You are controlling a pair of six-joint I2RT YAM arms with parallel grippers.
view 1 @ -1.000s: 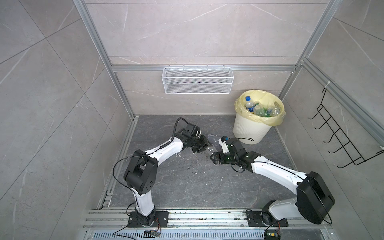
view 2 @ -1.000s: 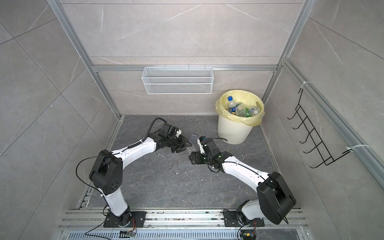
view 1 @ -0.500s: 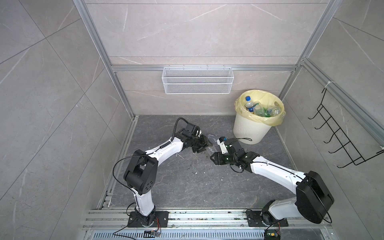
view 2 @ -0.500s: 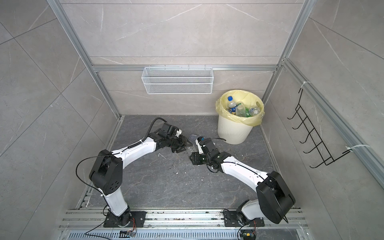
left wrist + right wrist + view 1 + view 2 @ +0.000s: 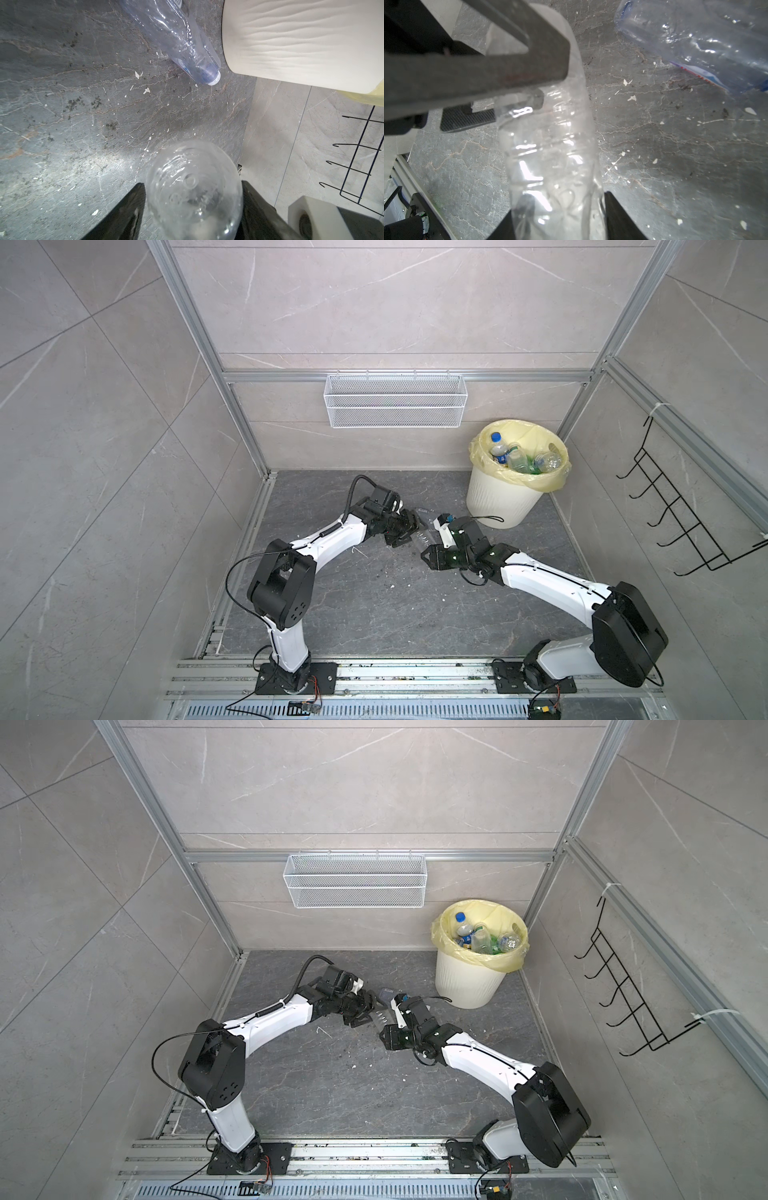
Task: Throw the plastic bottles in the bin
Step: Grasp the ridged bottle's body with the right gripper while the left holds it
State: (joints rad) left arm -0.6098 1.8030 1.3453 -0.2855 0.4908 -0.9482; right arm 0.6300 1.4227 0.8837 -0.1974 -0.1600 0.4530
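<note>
Two white-and-black robot arms [image 5: 332, 539] reach from the near rail [image 5: 415, 672] and meet over the dark grey stone-patterned surface [image 5: 374, 614], sharing one clear crumpled plastic bottle [image 5: 550, 155]. The right tool [image 5: 558, 209] pinches it, a finger [image 5: 616, 214] against each side. The left tool [image 5: 193, 199] flanks the bottle's round base; whether its fingers [image 5: 128, 212] press or stand just clear I cannot tell. Beyond, a second clear plastic bottle with a blue label [image 5: 176, 37] lies on the surface, one end near the foot of the one round cream-white ribbed plastic bin [image 5: 498, 506]. Inside its pale yellow bag [image 5: 557, 481], at least four more bottles [image 5: 515, 456] show, one blue-capped, one green. Farthest, one white wire mesh basket [image 5: 395, 406] hangs on the back wall [image 5: 395, 302].
</note>
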